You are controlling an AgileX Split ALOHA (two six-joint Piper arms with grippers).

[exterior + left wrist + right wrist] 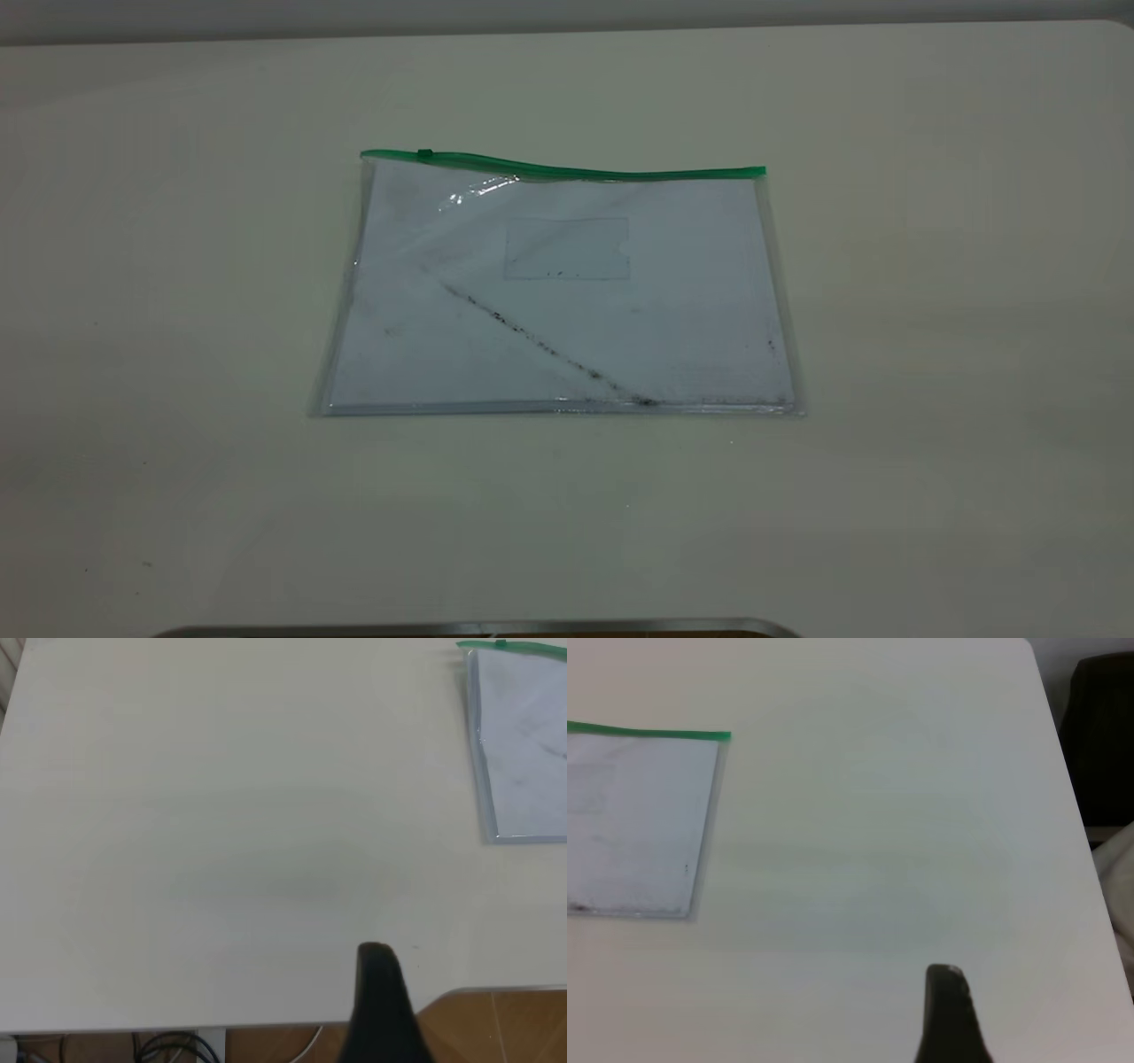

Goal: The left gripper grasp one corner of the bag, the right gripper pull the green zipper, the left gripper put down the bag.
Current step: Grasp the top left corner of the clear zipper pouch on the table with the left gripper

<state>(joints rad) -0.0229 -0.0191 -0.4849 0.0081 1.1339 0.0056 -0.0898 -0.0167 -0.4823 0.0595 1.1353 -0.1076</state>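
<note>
The bag (567, 301), a flat clear pouch with white paper inside, lies flat in the middle of the table with a dark diagonal smudge across it. The green zipper (567, 168) runs along its far edge, and the small slider (425, 154) sits near the left end. Neither arm appears in the exterior view. In the left wrist view, the left gripper (376, 970) is a single dark tip over bare table near the front edge, well apart from the bag's left corner (523, 744). The right gripper (946, 988) likewise hangs over bare table, far from the bag's right end (638, 824).
A metal strip (478, 627) borders the table's front edge. Below that edge are a wooden floor (505, 1028) and cables (177, 1047). A dark object (1103, 735) stands beyond the table's right side.
</note>
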